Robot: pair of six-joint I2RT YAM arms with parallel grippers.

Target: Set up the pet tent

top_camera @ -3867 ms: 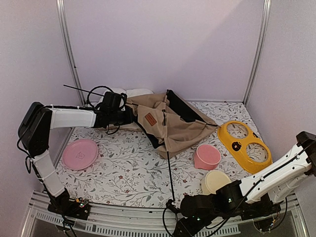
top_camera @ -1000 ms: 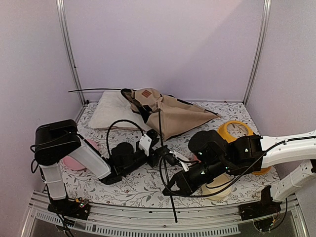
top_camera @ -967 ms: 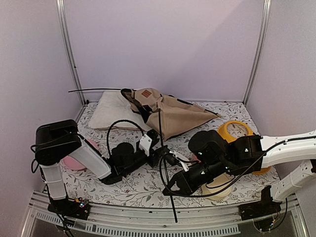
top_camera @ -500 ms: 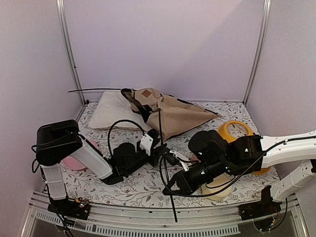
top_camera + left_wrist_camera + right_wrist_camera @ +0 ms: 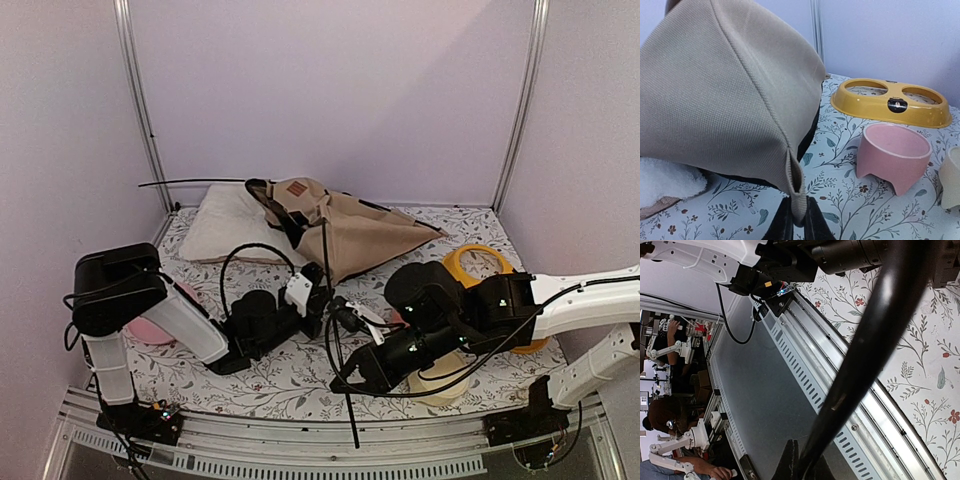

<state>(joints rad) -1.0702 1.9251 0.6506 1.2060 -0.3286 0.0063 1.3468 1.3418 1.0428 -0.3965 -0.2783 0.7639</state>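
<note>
- The left gripper [image 5: 799, 222] is pinched narrow on the webbing tab [image 5: 797, 197] at the tent's near corner. The right gripper [image 5: 799, 465] is clamped tight round a black pole [image 5: 865, 340], which slants across the rail at the table's near edge.
- The pet tent [image 5: 350, 230] lies slumped toward the back of the table [image 5: 290, 375] — tan fabric in a heap, brown label on top. Its low corner reaches forward to the left gripper, and a second pole [image 5: 190, 182] juts out leftward along the back wall.
- The white cushion [image 5: 225, 230] sits partly under the tent's left side. To the right, the pink bowl [image 5: 894, 152] and yellow feeder [image 5: 890, 102] stand well apart from the held corner.
- We judge the step in hand to be fitting the pole to this corner. One arm steadies the tab while the other carries the rod.
- Next, we think, the right arm must bring the pole's end up to the tab and seat it — with the left holding the fabric taut so the corner does not fold away.
</note>
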